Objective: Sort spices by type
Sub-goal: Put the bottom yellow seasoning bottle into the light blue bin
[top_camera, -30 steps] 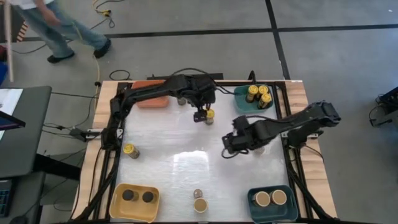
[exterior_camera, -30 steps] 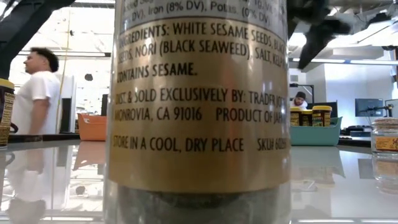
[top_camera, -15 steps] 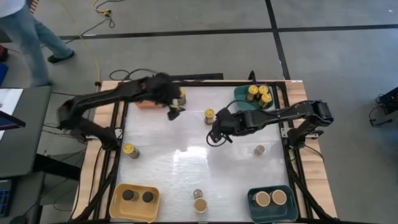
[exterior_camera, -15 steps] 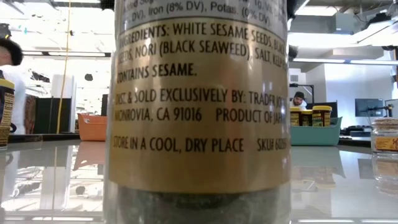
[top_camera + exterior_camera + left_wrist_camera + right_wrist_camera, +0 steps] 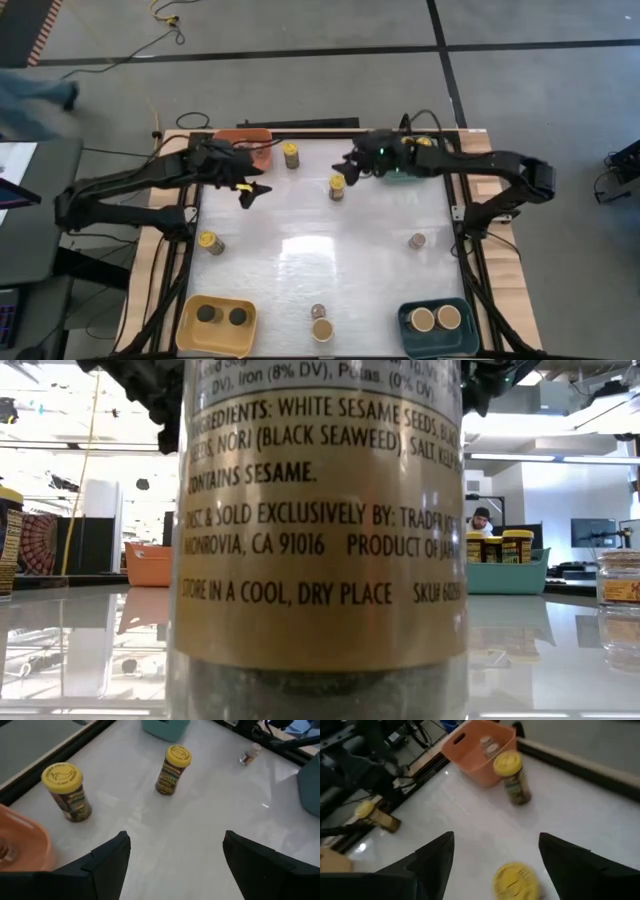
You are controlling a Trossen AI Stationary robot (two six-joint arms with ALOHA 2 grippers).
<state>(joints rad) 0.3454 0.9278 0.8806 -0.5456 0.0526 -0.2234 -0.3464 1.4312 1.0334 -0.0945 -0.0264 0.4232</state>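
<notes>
Now right gripper (image 5: 347, 172) spread above yellow-lidded jar (image 5: 337, 186); left gripper (image 5: 250, 189) spread, empty. Centre, descend, pinch below lid.

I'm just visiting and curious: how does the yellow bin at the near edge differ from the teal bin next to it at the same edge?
The yellow bin holds two small black-lidded jars, while the near teal bin holds two wider tan-lidded jars. The yellow bin sits at the table's left corner, the teal bin at its right corner. They differ in colour, yellow against dark teal. Both are rectangular, hold two jars each, and have no gripper near them.
</notes>
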